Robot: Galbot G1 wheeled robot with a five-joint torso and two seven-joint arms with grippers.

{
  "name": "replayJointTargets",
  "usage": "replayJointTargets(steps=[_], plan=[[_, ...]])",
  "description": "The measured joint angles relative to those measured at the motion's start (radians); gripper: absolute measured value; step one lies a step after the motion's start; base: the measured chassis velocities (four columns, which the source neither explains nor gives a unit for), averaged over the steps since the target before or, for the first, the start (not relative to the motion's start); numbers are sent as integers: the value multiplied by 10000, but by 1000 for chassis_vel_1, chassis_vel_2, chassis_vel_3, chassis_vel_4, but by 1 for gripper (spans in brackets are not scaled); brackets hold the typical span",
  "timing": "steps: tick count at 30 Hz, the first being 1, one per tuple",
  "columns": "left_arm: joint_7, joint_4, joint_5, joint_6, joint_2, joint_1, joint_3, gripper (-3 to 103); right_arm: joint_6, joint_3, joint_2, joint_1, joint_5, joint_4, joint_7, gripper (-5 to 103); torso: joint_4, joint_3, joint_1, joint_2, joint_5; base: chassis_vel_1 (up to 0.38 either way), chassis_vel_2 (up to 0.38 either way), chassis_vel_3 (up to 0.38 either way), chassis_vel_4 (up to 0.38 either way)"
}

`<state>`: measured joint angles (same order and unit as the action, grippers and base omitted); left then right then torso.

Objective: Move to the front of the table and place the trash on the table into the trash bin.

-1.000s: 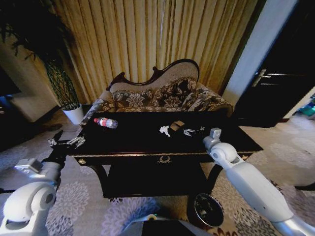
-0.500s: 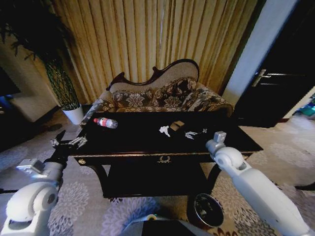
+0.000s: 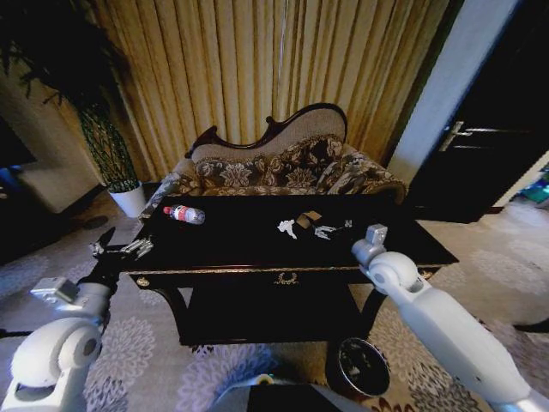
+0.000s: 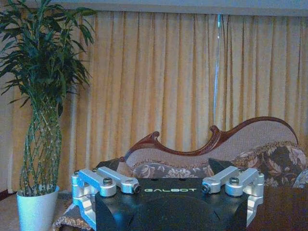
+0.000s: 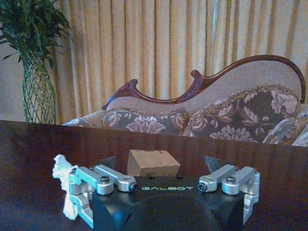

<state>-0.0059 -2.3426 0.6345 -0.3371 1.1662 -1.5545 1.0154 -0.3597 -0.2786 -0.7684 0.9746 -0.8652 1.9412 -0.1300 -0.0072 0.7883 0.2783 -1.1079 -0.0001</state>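
The dark table (image 3: pixel 240 239) with gold trim stands right before me. A clear bottle (image 3: pixel 184 214) with a red cap lies near its far left corner. A white crumpled scrap (image 3: pixel 286 227) and a brownish piece (image 3: pixel 309 219) lie near the middle. My right gripper (image 3: pixel 328 231) hovers open just right of them. In the right wrist view the brownish piece (image 5: pixel 151 162) lies straight ahead of the open right gripper (image 5: pixel 166 185), with the white scrap (image 5: pixel 62 179) beside one finger. My left gripper (image 3: pixel 120 250) waits open off the table's left end. The trash bin (image 3: pixel 362 367) stands on the floor, front right.
A floral sofa (image 3: pixel 274 172) sits behind the table against gold curtains (image 3: pixel 257 69). A tall plant in a white pot (image 3: pixel 129 200) stands at the back left. A dark door (image 3: pixel 489 137) is on the right. Patterned carpet lies around the table.
My right arm has shifted slightly left, back toward the scraps. The left arm and the trash have not moved.
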Motion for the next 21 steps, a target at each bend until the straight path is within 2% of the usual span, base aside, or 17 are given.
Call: replayJointTargets(steps=[21], plan=[[-15, -49, -102, -7, 114, 43, -195, 100, -141, 1076, 104, -948, 78, -266, -19, 100, 1, 0, 0, 0, 0, 0, 0, 0, 0]])
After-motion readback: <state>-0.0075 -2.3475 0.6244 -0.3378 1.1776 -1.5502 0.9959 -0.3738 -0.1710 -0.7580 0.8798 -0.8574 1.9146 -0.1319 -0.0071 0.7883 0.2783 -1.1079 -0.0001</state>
